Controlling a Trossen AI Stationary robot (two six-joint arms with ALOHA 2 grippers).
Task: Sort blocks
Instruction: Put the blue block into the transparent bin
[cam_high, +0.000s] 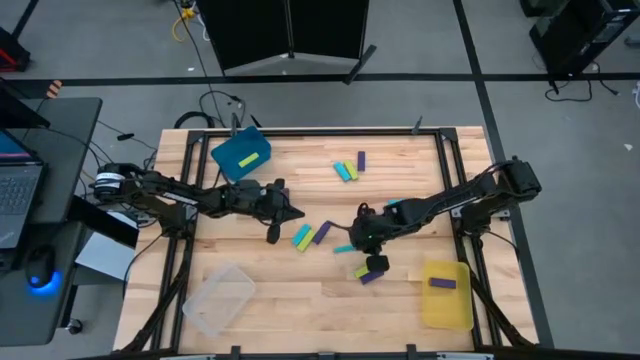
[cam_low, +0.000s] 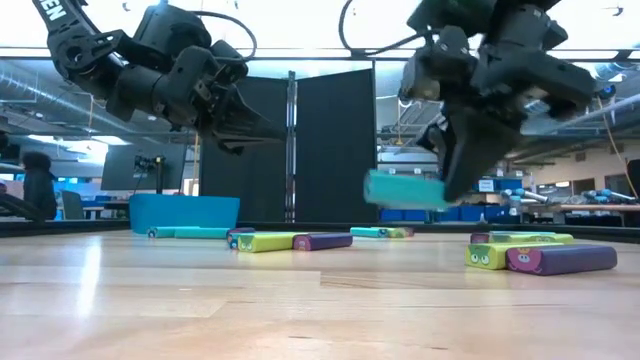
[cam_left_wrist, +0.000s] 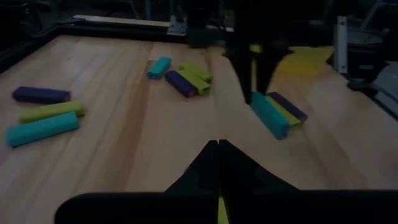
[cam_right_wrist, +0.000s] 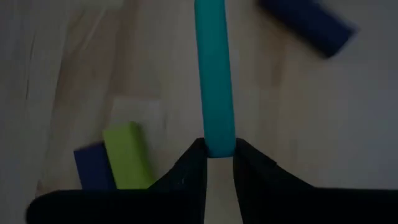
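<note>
My right gripper (cam_high: 362, 240) hangs over the middle of the table, shut on a cyan block (cam_low: 403, 190). Under it lie a lime block (cam_high: 361, 270) and a purple one (cam_high: 371, 277), side by side. My left gripper (cam_high: 295, 212) hovers left of centre, fingers shut (cam_left_wrist: 217, 149), touching nothing. Beside it, a cyan-and-lime pair (cam_high: 301, 237) and a purple block (cam_high: 320, 232) lie flat on the wood. A further cluster of three blocks (cam_high: 347, 168) lies toward the far edge. My right gripper pinches the cyan block by one end (cam_right_wrist: 217, 138) between its two fingers, which come down from above at a slant. The rest of the block (cam_right_wrist: 213, 68) sticks out past the fingertips. It hangs about level, lifted clear of the table.
A blue bin (cam_high: 228, 150) with a lime block (cam_high: 250, 158) in it stands at the far left. A yellow bin (cam_high: 447, 308) holding a purple block (cam_high: 442, 283) sits near right, and a clear bin (cam_high: 218, 298) near left. Bare wood lies between the near bins.
</note>
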